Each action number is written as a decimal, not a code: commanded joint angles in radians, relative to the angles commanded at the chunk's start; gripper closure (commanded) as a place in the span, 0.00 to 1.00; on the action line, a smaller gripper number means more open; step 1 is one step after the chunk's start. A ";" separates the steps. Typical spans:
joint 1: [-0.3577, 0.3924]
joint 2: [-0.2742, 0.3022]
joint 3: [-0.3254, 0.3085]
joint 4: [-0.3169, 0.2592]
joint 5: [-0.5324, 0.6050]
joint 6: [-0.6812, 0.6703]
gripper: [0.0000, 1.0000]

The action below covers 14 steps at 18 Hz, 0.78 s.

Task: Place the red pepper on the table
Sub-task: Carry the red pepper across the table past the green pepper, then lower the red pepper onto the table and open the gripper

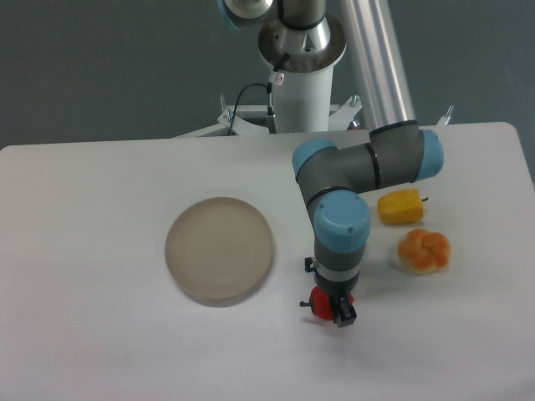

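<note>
Camera view, fixed, above the counter point(100, 351).

Item: red pepper point(320, 302), small and glossy, mostly hidden by the end effector point(334, 311), low over the counter right of the round plate point(219, 249). Contact with the surface cannot be told.

Handling, judged: light, firm, smooth-skinned, so likely slippery; best taken across the body's widest part, not the stem.

End effector: fingers close together around the pepper, apparently gripping it.

Also present: yellow pepper point(399, 206); orange knotted item point(424, 250), both well right.

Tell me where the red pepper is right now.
The red pepper sits low in the camera view, right of centre, mostly hidden under the gripper, to the lower right of the round plate.
</note>
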 joint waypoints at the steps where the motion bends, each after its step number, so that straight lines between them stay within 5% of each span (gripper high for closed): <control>1: 0.002 0.003 0.000 -0.002 -0.002 -0.008 0.00; 6: -0.014 0.006 0.000 -0.003 -0.006 -0.161 0.00; 14: -0.006 0.130 -0.009 -0.031 -0.009 -0.265 0.00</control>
